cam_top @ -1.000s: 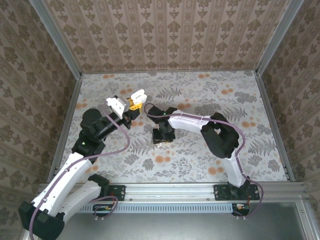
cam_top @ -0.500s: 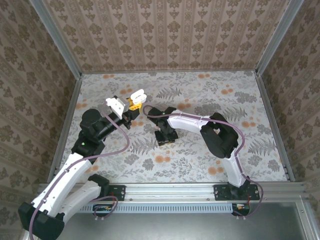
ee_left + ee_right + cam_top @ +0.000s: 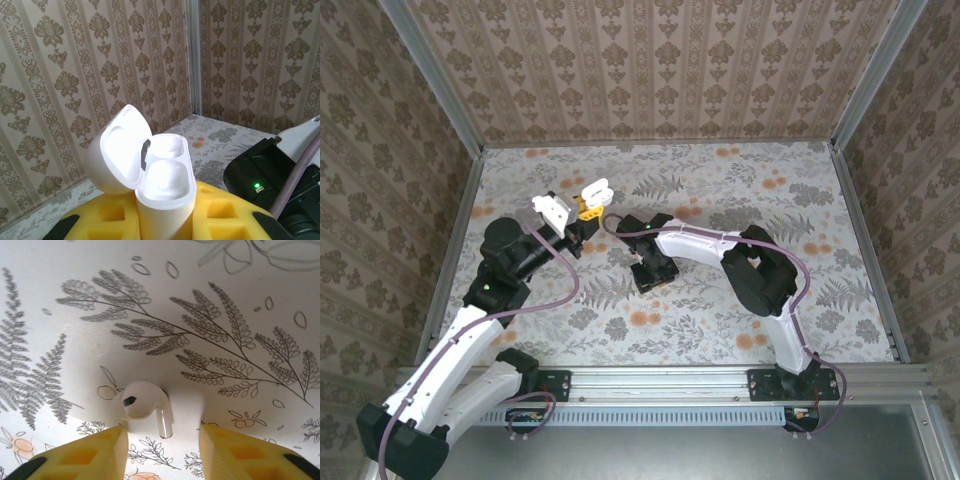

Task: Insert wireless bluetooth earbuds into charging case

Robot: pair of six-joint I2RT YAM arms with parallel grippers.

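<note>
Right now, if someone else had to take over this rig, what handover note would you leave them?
Left gripper: shut on the charging case, held raised with its lid open; both wells look empty.
Right gripper: jaws open, low over the table, poised at one earbud lying on it, not gripped.
Done: case is up and open.
Left: close on this earbud, seat it in a well, then the other earbud.
</note>
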